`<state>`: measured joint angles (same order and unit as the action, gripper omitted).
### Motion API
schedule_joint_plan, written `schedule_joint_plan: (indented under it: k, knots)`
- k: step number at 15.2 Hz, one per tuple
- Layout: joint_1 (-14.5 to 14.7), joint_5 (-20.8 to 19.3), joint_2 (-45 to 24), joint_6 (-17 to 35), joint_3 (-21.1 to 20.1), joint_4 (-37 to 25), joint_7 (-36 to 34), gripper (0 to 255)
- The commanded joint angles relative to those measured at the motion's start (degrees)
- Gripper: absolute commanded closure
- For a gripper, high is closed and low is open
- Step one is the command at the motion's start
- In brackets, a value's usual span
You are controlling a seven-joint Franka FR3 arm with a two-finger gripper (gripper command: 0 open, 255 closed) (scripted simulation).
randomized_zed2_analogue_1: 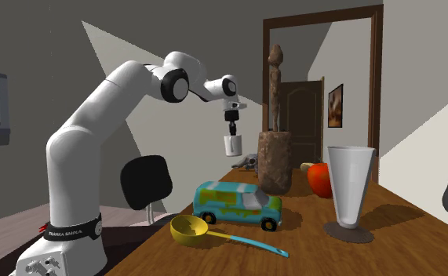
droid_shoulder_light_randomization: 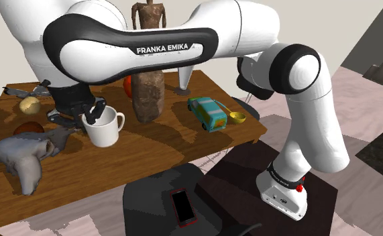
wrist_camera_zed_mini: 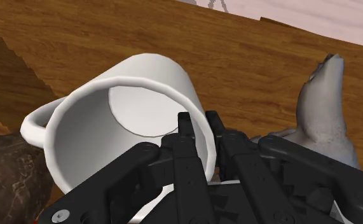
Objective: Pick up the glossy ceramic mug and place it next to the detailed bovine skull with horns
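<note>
White mug [droid_shoulder_light_randomization: 104, 126]: rim clasped between end effector [droid_shoulder_light_randomization: 92, 112] fingers
Grey skull [droid_shoulder_light_randomization: 22, 157]: at a surface [droid_shoulder_light_randomization: 183, 144] corner; near mug

Mug [droid_shoulder_light_randomization: 106, 129] above table [droid_shoulder_light_randomization: 157, 149], near skull [droid_shoulder_light_randomization: 22, 157]

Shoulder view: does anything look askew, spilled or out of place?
Nothing spilled or toppled. The white glossy mug hangs upright, its rim clasped by the black gripper. Oddity: a red-edged phone lies on the dark chair seat.
</note>
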<state>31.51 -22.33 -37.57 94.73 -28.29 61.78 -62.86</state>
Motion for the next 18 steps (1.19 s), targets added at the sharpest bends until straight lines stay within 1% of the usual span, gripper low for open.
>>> schedule_joint_plan:
  k: [1,9,18]
  knots:
    - [-0.68,0.04,0.36,1.99,-0.02,2.39,-0.22,255]
    - [-1.77,-0.36,0.19,7.93,0.16,8.46,-1.36,255]
    - [-2.32,-1.31,-1.19,13.82,0.7,13.3,-2.62,255]
